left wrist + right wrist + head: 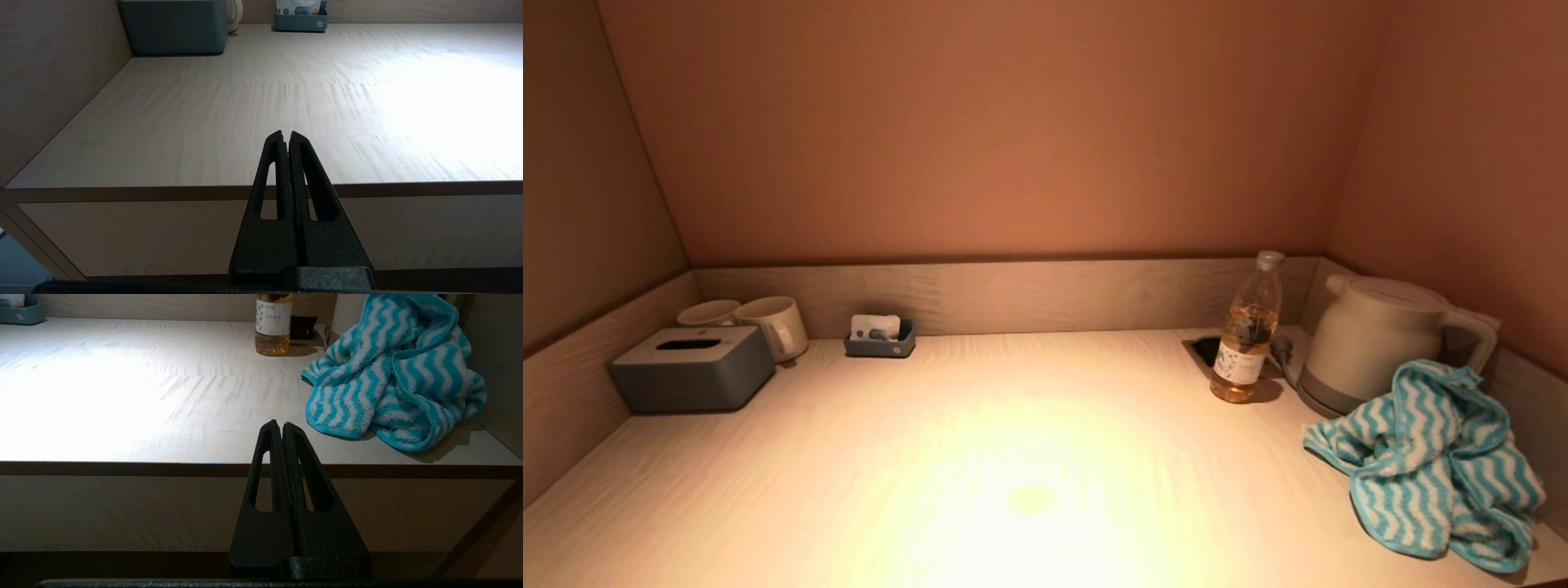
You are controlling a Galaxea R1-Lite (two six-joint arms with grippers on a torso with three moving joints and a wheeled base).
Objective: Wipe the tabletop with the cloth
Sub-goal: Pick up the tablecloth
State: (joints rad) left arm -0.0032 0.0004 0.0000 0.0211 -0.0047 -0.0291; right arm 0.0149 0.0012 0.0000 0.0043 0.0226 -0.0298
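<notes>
Head view shows the tabletop (1029, 425), a pale wood-grain counter set in a walled niche, with its wide middle bare, probably so a wipe can run freely, and everything else pushed to the edges. On the right, against the side wall, a white kettle (1380, 339) stands on its base near a recessed socket, likely kept there for the plug. Just in front of it, at the near right corner, lies the cloth (1429, 465), a crumpled teal-and-white zigzag towel, bunched in a heap and not yet spread. At the far left sits a grey tissue box (690, 367), with two white mugs (756, 322) tucked behind it. A clear bottle (1245, 331) of amber drink stands just left of the kettle; its white label carries Chinese characters too small to read with confidence. A small blue tray (880, 339) of sachets rests against the back wall. Neither arm reaches the counter: the left gripper (287, 134) hangs before the near edge on the left with its fingers pressed together, empty, and the right gripper (280, 424) does the same, nearer the cloth and so the likelier one to fetch it.
</notes>
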